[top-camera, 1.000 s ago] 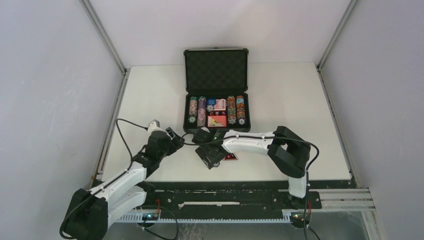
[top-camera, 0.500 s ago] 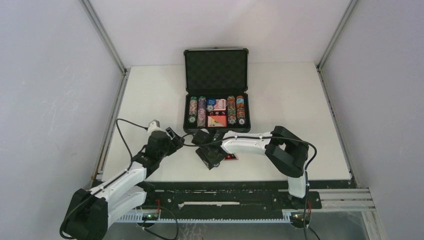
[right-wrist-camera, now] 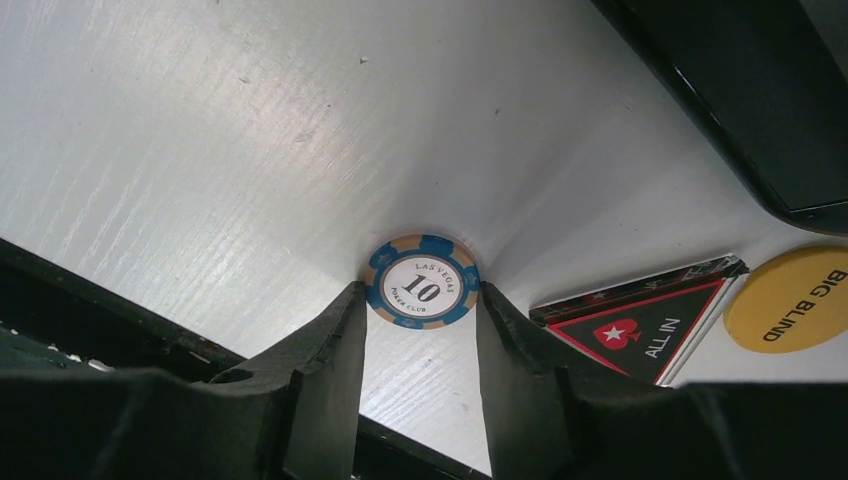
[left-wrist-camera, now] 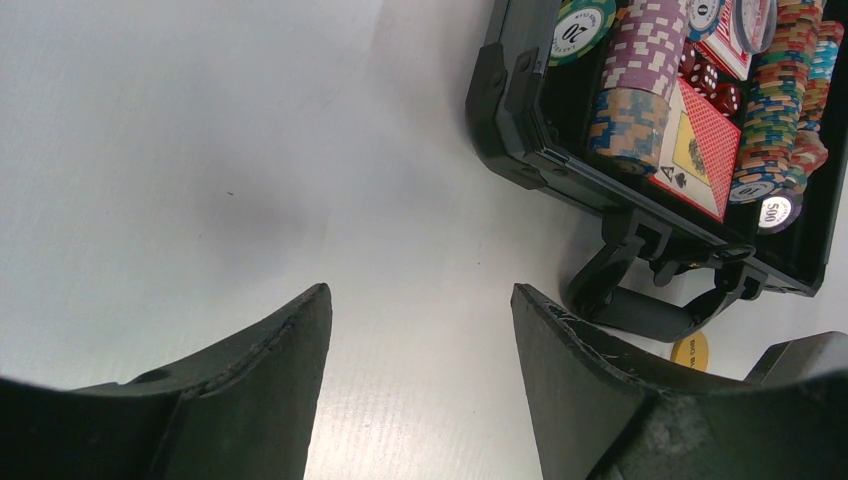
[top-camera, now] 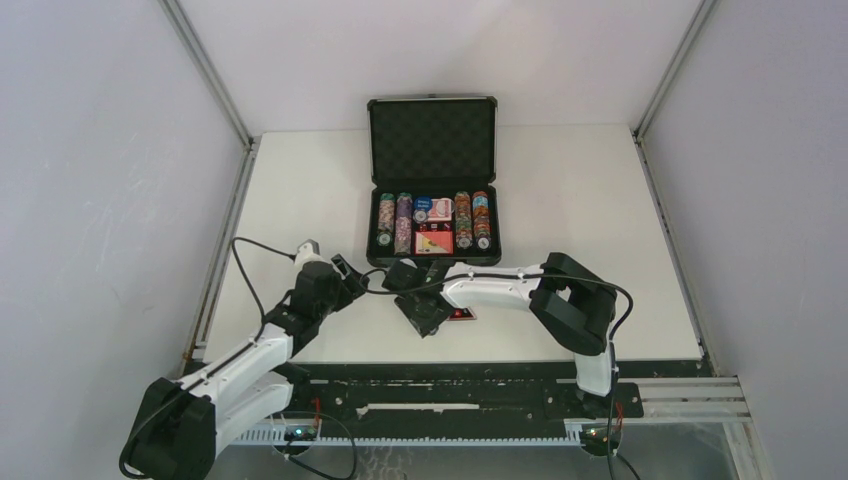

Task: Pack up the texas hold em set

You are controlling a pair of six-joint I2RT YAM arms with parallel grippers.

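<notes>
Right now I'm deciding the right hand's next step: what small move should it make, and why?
Probably finish closing the right hand on the 10 chip: its fingers flank the chip flat on the table, seemingly touching its edges.

We see the open briefcase (top-camera: 433,215) at 12 o'clock on the counter (top-camera: 580,200), chips (left-wrist-camera: 640,70) and card box (left-wrist-camera: 700,150) inside; before it a loose chip (right-wrist-camera: 421,281) lies between the right end effector (right-wrist-camera: 415,320) fingers, with the triangular marker (right-wrist-camera: 650,320) at 3 o'clock
</notes>
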